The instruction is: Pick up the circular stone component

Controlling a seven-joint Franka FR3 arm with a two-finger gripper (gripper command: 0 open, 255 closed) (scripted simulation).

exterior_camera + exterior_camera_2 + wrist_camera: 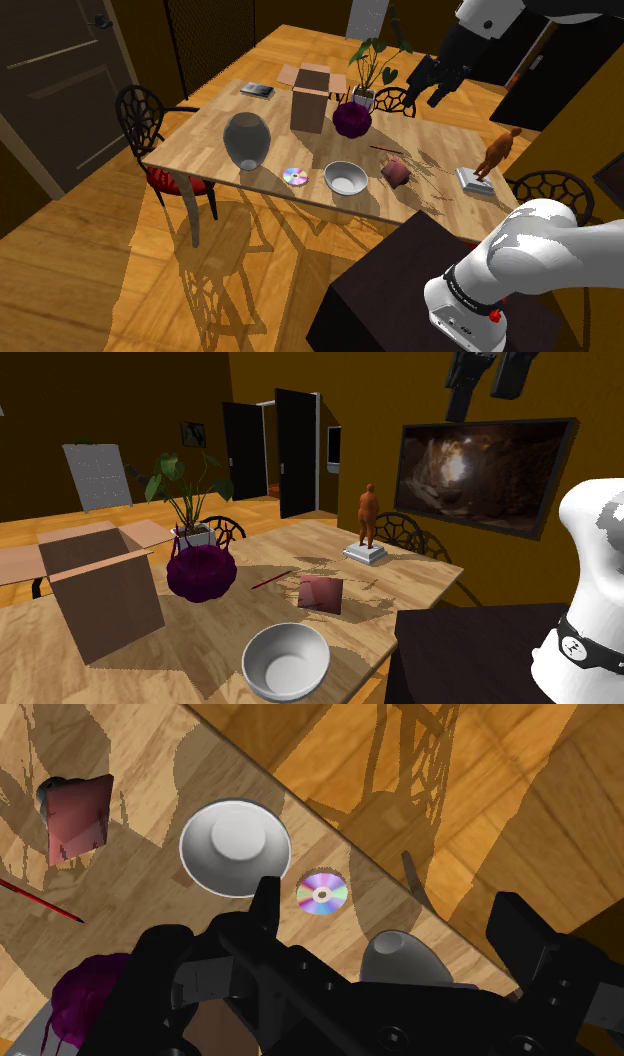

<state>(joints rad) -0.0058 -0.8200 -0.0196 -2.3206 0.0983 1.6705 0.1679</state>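
A round grey-white bowl (344, 178) (286, 660) (235, 846) sits upright near the front edge of the wooden table (200, 135). Close beside it lies a small shiny disc (295, 177) (322, 894). My black gripper (427, 95) (485, 392) (392, 909) hangs high above the table, well clear of both. It is open, its fingers stand wide apart and nothing is between them. In the wrist view the disc lies just past one fingertip (265, 899) and the bowl a little beyond it.
Also on the table are a grey vase (246, 140), an open cardboard box (310, 98), a purple bag-like thing (352, 120), a pink block (396, 172), a thin red stick (272, 580), a potted plant (375, 65) and a brown figurine (495, 155). A black chair (150, 120) stands at the table's end.
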